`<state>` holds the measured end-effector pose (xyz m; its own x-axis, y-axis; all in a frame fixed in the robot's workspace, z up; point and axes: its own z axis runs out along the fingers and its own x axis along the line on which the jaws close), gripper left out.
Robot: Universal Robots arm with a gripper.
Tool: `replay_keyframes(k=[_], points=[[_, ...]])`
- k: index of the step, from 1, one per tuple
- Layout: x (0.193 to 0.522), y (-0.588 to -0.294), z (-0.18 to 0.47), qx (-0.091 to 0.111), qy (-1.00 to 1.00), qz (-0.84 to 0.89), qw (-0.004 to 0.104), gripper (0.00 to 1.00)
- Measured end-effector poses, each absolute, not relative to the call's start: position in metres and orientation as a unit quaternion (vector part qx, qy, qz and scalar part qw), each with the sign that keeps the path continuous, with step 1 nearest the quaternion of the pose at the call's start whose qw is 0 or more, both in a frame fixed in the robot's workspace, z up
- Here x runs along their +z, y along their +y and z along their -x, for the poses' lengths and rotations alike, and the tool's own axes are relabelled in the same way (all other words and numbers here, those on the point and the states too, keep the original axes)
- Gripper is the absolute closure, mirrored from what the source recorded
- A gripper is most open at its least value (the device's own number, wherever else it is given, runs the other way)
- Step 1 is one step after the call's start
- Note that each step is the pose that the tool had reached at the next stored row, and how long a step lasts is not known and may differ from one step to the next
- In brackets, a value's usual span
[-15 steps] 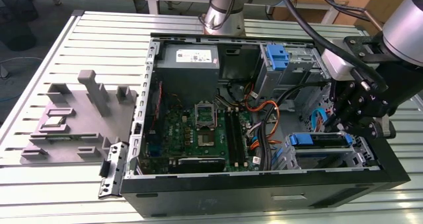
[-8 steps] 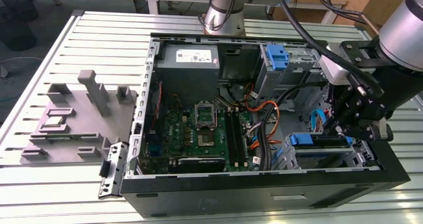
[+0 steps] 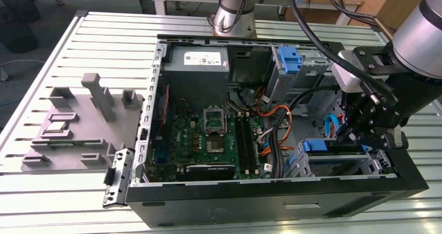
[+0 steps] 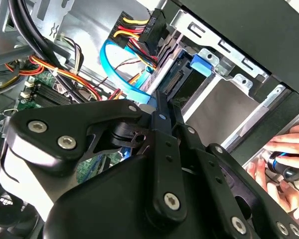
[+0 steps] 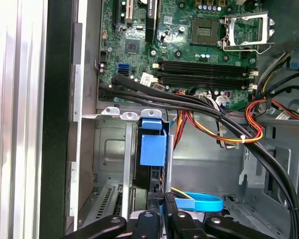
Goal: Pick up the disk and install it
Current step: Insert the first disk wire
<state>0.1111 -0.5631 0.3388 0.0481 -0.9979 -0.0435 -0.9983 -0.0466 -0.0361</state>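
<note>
In the exterior view I am reaching my claw down into the open computer case, which is lying on its side on the slatted surface so its inside faces up to me. I am hovering right at the drive cage near the exterior view's right corner, where the disk is sitting on edge in its slot, blue frame showing along the top. My fingertips are at its far end, seemingly to press or guide it home.

In the second wrist view my fingers are drawn together into a narrow pair, pointing at the connector end of the disk inside the metal cage. Whether they are pinching its edge or merely touching it, I cannot tell (my own linkage is blocking the contact). A person's hand is resting outside the case.

In the first wrist view I am looking along the slot: the disk is standing upright between the cage rails, its blue tab toward the motherboard, with my fingertips just behind it.
</note>
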Motion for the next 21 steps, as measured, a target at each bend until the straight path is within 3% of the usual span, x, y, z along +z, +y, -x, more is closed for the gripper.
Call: replay_keyframes(k=[21], points=[[0.3357, -0.5632, -0.1108, 0.003, 0.687, 0.726, 0.029, 0.84]])
